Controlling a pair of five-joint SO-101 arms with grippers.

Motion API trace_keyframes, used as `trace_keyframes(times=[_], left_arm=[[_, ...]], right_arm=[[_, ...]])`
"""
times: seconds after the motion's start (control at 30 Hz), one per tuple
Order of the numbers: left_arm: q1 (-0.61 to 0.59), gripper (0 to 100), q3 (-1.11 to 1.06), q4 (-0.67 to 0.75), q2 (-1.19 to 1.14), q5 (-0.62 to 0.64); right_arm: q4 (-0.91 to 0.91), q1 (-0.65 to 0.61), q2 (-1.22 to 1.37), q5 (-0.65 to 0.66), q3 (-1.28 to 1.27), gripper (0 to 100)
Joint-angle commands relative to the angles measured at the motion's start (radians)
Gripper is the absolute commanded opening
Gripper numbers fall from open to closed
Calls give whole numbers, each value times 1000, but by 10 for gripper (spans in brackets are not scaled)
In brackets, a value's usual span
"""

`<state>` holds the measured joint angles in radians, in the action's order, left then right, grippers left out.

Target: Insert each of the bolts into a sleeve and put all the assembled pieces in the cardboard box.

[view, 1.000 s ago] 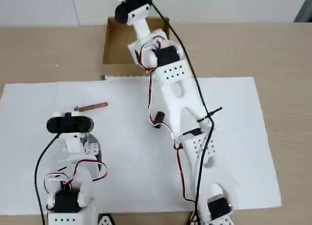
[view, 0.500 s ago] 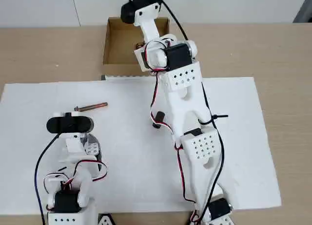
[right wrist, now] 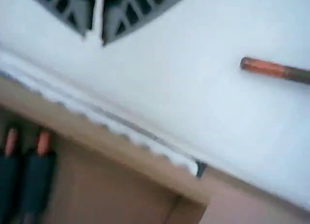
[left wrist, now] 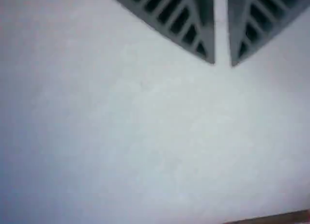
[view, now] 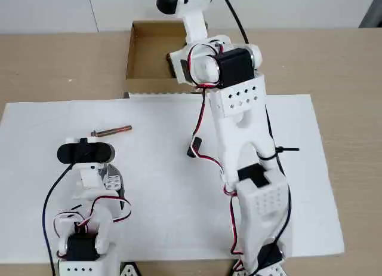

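Note:
A copper bolt (view: 111,131) lies alone on the white paper (view: 149,198), left of centre; it appears as the bolt (right wrist: 276,70) in the right wrist view and the bolt (left wrist: 276,217) in the left wrist view. Two assembled pieces (right wrist: 24,178), black sleeves with copper ends, lie side by side inside the cardboard box (view: 129,55). My right gripper (right wrist: 99,18) is shut and empty over the paper's far edge by the box wall (right wrist: 106,141). My left gripper (left wrist: 222,44) is shut and empty just above the paper, nearer than the bolt.
The right arm (view: 239,120) stretches across the middle of the paper toward the box. A small black piece (view: 192,150) sits beside its cables; I cannot tell what it is. Bare wooden table (view: 346,67) surrounds the paper.
The right arm has swung to the right and pulled back from the box. The left arm and the bolt have stayed put.

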<state>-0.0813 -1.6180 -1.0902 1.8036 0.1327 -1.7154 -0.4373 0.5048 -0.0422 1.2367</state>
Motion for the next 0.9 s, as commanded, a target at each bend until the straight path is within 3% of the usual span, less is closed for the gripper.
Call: trace_keyframes(times=[0.0, 0.43, 0.87], left_arm=[[-5, 6, -1, -2, 9, -6], [-2, 6, -1, -2, 9, -6], [0, 6, -1, -2, 9, -6]], right_arm=[[-5, -5, -163, -71, -169, 3], [-2, -8, -343, -351, -647, 4], [10, -8, -229, -509, -795, 5]])
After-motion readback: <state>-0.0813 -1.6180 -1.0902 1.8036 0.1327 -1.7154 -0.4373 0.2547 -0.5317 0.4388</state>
